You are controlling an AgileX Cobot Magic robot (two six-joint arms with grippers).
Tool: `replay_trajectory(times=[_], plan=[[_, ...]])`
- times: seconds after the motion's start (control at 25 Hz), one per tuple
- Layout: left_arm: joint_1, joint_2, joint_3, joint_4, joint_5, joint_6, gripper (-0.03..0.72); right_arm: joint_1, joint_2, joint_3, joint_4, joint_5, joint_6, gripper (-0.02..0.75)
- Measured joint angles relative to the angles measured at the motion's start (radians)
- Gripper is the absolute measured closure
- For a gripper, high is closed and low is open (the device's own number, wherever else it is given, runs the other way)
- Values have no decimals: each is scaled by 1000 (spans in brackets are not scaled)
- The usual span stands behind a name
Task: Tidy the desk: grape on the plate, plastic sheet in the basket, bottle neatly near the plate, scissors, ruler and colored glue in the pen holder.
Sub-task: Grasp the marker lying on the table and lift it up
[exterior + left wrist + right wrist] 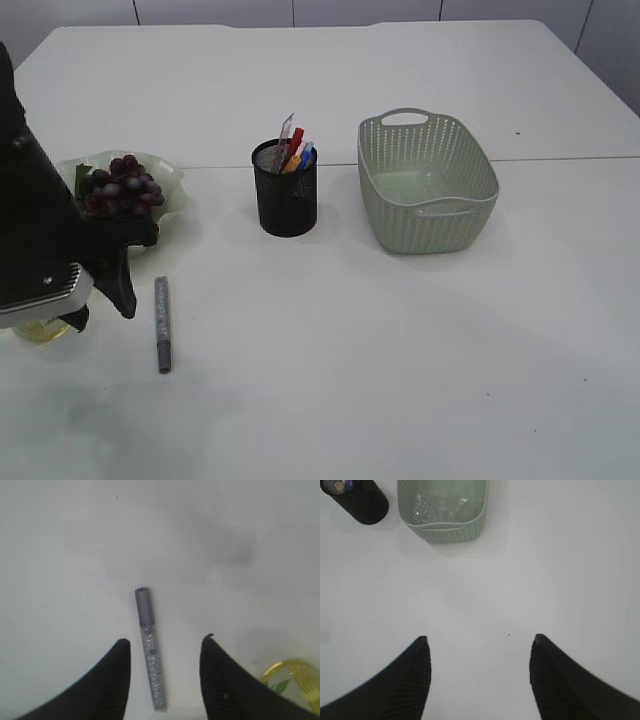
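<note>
A grey glitter glue tube lies flat on the white table; in the left wrist view the glue tube sits between the fingers of my left gripper, which is open and not touching it. Dark grapes rest on the pale green plate. The black pen holder holds several pens and tools. Crumpled clear plastic sheet lies in the green basket. A yellowish bottle shows beside the left gripper, mostly hidden. My right gripper hangs open over bare table.
The basket stands right of the pen holder. My left arm covers the near-left corner and part of the plate. The table's seam runs behind the holder and basket.
</note>
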Motion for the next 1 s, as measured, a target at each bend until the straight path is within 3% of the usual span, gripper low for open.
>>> replay_trajectory(times=[0.28,1.0], plan=[[-25,0,0,-87,-23,1,240,0,-22,0,0,0,0,279],[-25,83,0,-161,-116,2,233,0,-22,0,0,0,2,279]])
